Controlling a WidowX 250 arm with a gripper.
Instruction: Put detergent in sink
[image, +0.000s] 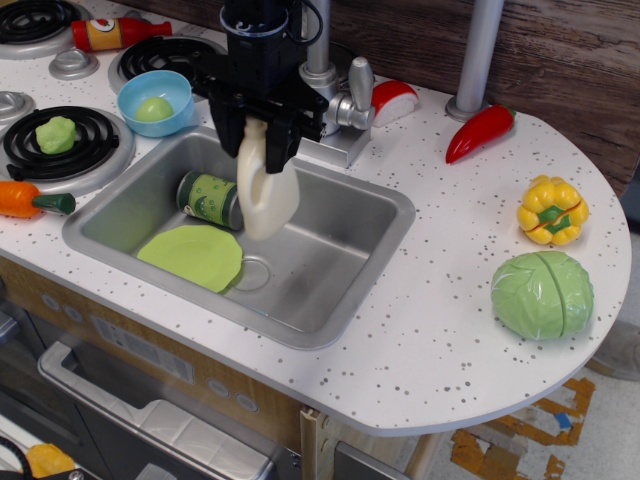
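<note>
While gripper (262, 135) jaws pinch detergent (265, 190) neck over sink (345, 325) | lower clear of can (213, 199), plate (192, 256) | then release

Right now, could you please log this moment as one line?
gripper: shut on detergent | detergent: hanging over sink, near can | release: not yet

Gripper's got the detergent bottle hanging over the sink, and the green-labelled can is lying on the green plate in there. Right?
Not quite. The observation.image view shows the gripper holding the detergent bottle over the sink, but the green-labelled can is not on the green plate. It lies on its side on the sink floor, behind the plate.
</note>
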